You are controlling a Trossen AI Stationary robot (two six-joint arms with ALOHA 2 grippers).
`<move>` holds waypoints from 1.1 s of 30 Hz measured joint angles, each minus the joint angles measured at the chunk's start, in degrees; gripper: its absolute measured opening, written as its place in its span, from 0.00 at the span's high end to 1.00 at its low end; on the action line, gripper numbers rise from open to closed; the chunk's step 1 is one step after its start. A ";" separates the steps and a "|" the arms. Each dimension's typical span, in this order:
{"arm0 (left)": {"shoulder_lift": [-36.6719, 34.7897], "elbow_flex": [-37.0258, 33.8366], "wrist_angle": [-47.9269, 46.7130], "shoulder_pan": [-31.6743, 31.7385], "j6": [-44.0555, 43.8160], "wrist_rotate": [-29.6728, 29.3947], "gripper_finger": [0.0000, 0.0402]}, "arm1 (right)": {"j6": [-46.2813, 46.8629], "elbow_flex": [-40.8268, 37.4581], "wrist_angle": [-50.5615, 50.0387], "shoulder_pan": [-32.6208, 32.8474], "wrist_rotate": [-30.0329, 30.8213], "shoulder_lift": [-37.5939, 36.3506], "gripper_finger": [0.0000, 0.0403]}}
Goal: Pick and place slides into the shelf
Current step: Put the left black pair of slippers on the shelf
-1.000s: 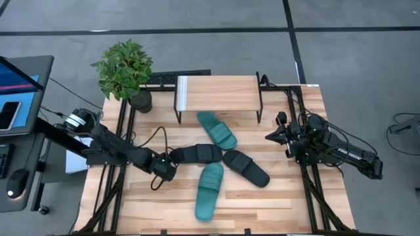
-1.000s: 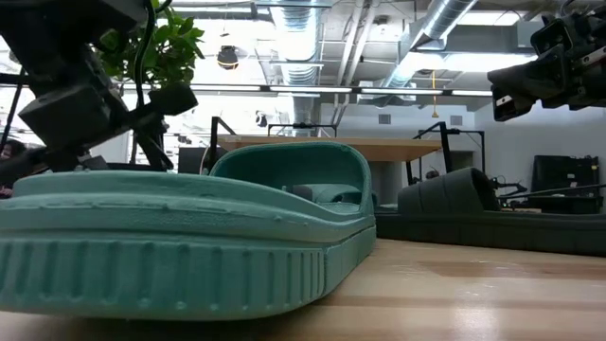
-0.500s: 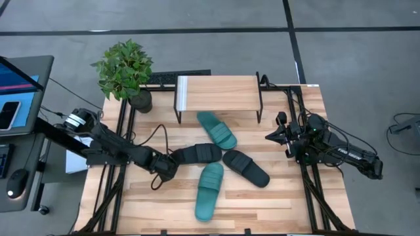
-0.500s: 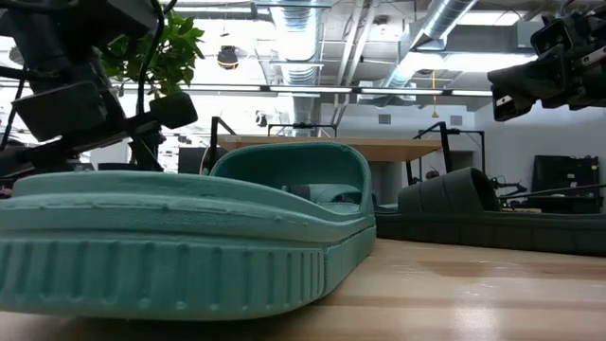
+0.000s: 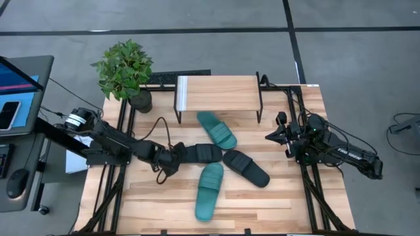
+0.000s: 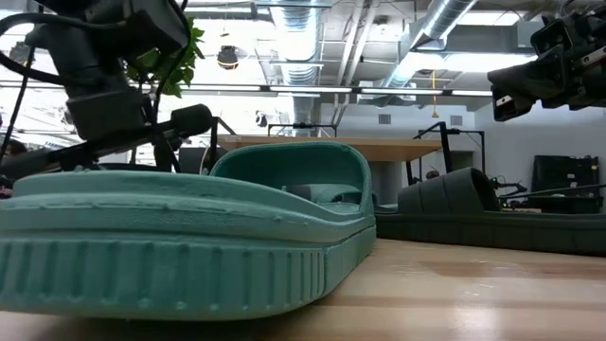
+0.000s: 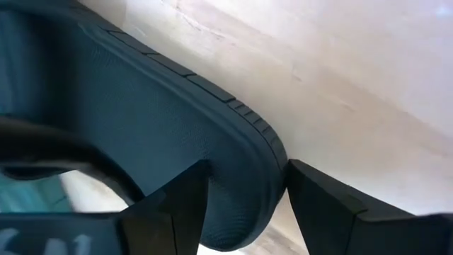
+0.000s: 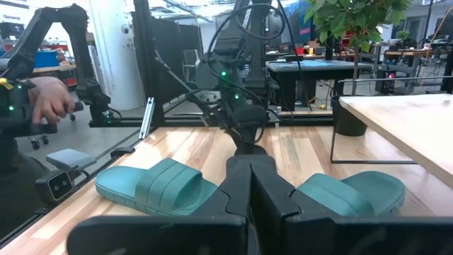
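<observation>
A: Report the position and condition of the left tool.

B: The left tool (image 5: 172,158) sits at the 9 o'clock side of the slide cluster, low over the tabletop (image 5: 282,196). In the left wrist view its two fingers (image 7: 177,202) straddle the rounded end of a black slide (image 5: 199,154), one on each side of the rim. The tool is not yet grasping that slide at its end; the slide lies flat on the tabletop.

A: And the right tool?

B: The right tool (image 5: 270,137) hangs above the 3 o'clock edge of the tabletop, well apart from every slide. Its fingers are clenched together with nothing between them.

A: Locate the remaining slides.

B: The second black slide (image 5: 245,167) lies at 4 o'clock from the straddled one, its near end just beside it. One teal slide (image 5: 217,130) lies at 12 o'clock of the cluster, angled, its far end near the shelf's front legs. The other teal slide (image 5: 209,191) lies at 6 o'clock, nearest the front edge; it fills the foreground of the low view.

A: Shelf status?

B: The shelf (image 5: 216,93) stands at the 12 o'clock edge of the tabletop, its light plank top carrying no slides.

A: Other items?

B: A potted plant (image 5: 125,71) stands at 10 o'clock, beside the shelf. In the right wrist view, a person's hand (image 8: 49,99) shows beyond the tabletop.
</observation>
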 joint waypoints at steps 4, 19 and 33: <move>-0.01 -0.03 0.02 0.73 -0.46 1.46 0.56 | 0.00 0.00 -0.02 0.00 0.00 0.00 1.00; 2.99 -4.09 5.30 0.25 -9.73 2.06 0.91 | 0.00 -0.01 -0.01 -0.01 0.00 0.00 1.00; 0.56 -4.48 5.22 -5.17 -22.14 -1.15 0.92 | 0.00 0.00 -0.01 -0.02 0.00 0.00 1.00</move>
